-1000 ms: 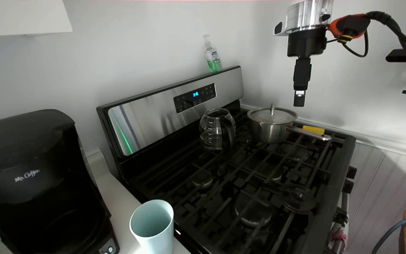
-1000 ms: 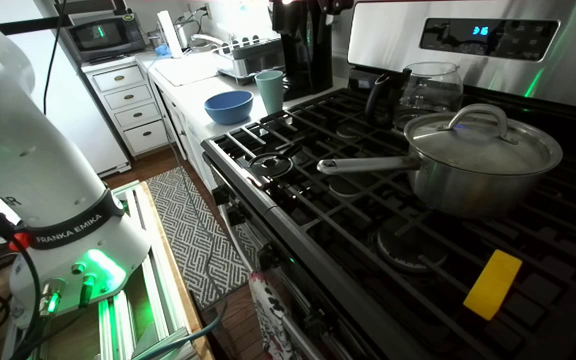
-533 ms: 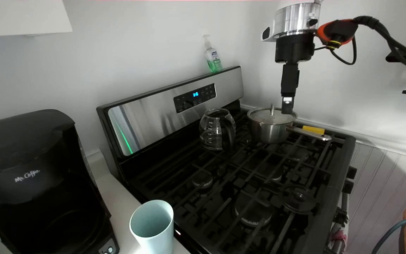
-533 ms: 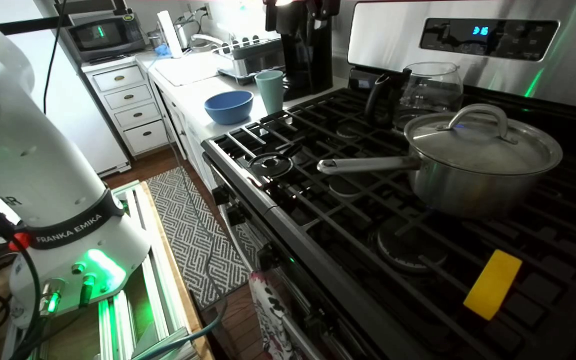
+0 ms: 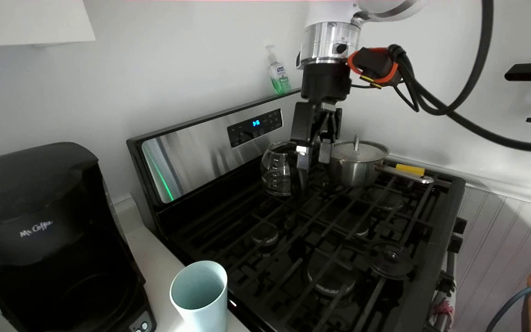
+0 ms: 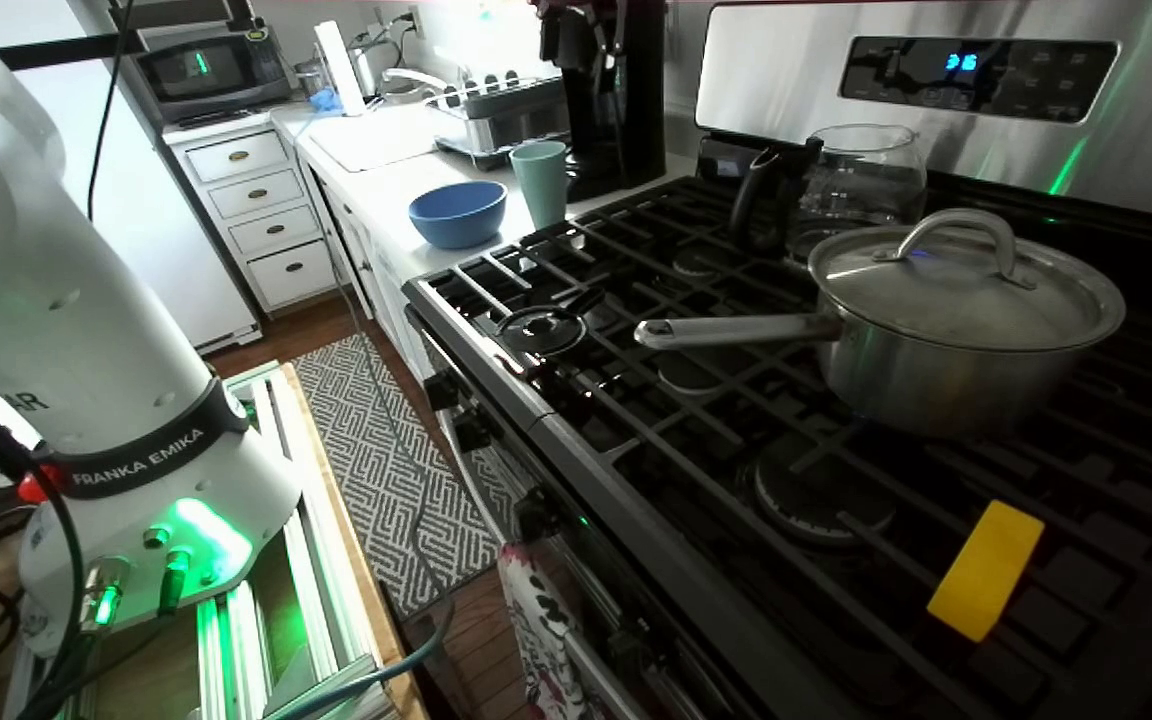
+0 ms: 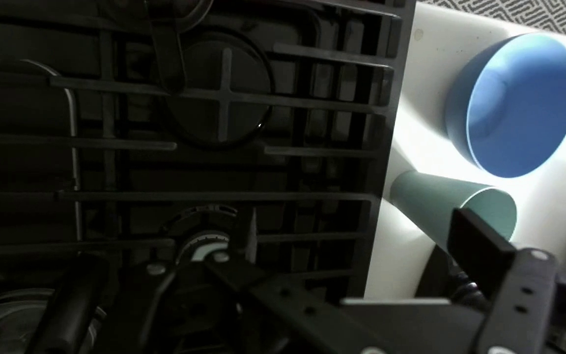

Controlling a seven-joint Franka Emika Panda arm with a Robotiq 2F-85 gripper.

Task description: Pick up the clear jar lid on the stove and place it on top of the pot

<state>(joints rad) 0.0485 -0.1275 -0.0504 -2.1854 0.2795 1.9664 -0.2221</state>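
Currently, the work stands at the approach step, judging by the layout: the clear jar lid (image 5: 391,259) is ungripped and appears to lie flat on the stove (image 5: 309,226), in the lower right of an exterior view. The wrist view catches a round edge, cut off at the top left of the frame, with a dark bar (image 7: 167,54) reaching down from it toward the grate bars (image 7: 312,102); this is probably the same lid, though whether the bar belongs to it cannot be confirmed. The gripper (image 5: 314,167) hangs above the stove, right of centre in an exterior view, its fingers (image 7: 479,246) spread wide with nothing between them. Treat the lid as light, stiff and smooth, therefore prone to slip; glass or plastic cannot be told apart, so assume it is fragile. Take hold at the raised centre, which reads as a knob, one finger on each side, with low closing force. Avoid the rim: it may tip or pivot against a grate bar. Lift vertically. Note that the pot (image 6: 936,385), right side of an exterior view, wears its own cover (image 6: 936,300) with an arched handle (image 6: 960,218); a rigid lid set there would likely rock or slide off, so lower slowly and release only once it settles.
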